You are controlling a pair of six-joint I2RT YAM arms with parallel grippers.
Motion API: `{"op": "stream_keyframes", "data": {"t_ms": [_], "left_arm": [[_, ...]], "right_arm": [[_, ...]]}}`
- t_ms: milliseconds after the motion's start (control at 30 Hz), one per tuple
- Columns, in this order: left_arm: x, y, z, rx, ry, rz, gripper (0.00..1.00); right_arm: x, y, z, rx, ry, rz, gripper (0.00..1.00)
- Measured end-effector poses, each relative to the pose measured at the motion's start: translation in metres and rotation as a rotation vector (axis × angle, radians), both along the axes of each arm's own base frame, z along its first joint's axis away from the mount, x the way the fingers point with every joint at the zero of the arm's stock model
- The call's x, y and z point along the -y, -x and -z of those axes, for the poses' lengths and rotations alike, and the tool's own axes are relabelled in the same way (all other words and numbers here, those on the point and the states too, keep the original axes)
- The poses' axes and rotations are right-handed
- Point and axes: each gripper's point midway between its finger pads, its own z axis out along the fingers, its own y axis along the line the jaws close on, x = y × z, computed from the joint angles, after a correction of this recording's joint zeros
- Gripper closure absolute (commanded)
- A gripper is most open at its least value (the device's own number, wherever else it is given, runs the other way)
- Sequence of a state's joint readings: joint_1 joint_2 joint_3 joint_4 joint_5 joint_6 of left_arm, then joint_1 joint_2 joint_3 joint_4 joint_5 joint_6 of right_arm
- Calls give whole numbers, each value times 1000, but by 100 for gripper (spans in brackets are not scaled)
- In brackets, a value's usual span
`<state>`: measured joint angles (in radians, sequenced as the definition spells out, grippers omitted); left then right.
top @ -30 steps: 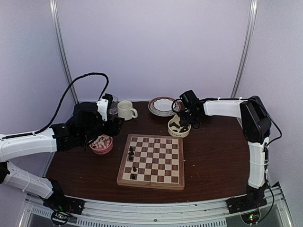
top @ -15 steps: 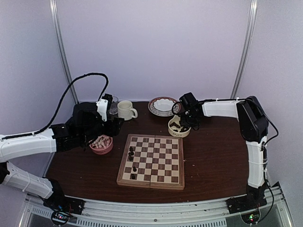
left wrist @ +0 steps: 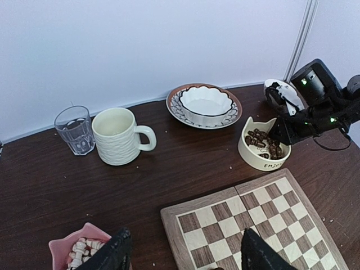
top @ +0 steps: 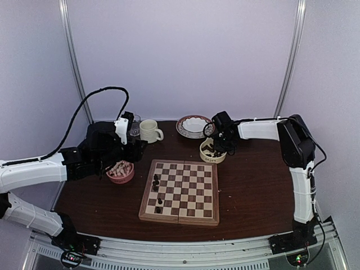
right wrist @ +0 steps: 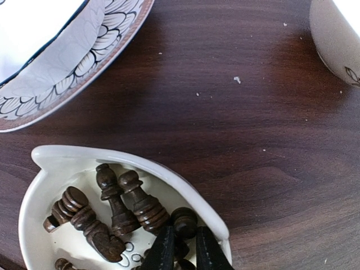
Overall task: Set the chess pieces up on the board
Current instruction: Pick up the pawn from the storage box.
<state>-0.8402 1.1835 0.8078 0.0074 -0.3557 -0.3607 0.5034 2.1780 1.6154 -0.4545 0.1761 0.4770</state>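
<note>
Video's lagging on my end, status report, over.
Left gripper open, empty, hovering at the chequered wooden chessboard edge. Right gripper shut on a dark brown turned chess piece inside the cream cat-eared bowl. Nothing blocking.

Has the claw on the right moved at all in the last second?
Yes. The right gripper has slid slightly left, further over the cream bowl.

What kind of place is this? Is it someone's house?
Probably not a house. It looks like a robot test booth: a left arm and a right arm are bolted to a metal rail at the table edge, plain pale walls close it in, and a chessboard is laid out for them.
</note>
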Motion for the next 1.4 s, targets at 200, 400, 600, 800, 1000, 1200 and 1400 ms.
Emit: {"op": "stream_keyframes", "data": {"t_ms": [200,400,600,800,1000,1200,1400], "left_arm": [[1,0,0,1,-2,3,33],[1,1,0,1,-3,3,33],[2,2,0,0,-3,11,33],[3,2,0,0,-4,13,33],[5,4,0,2,-9,23,33],[5,4,1,1,-8,27,33],[5,4,1,0,-9,28,33]], "right_arm": [[0,0,0,2,2,-3,85],[-2,-4,-2,22,10,-27,84],[-4,-8,-4,44,26,-58,83],[-3,-4,-5,57,51,-80,82],[-1,1,-18,98,62,-96,82],[-5,-2,-35,146,57,-111,78],[-7,-2,-36,147,62,-121,78]]}}
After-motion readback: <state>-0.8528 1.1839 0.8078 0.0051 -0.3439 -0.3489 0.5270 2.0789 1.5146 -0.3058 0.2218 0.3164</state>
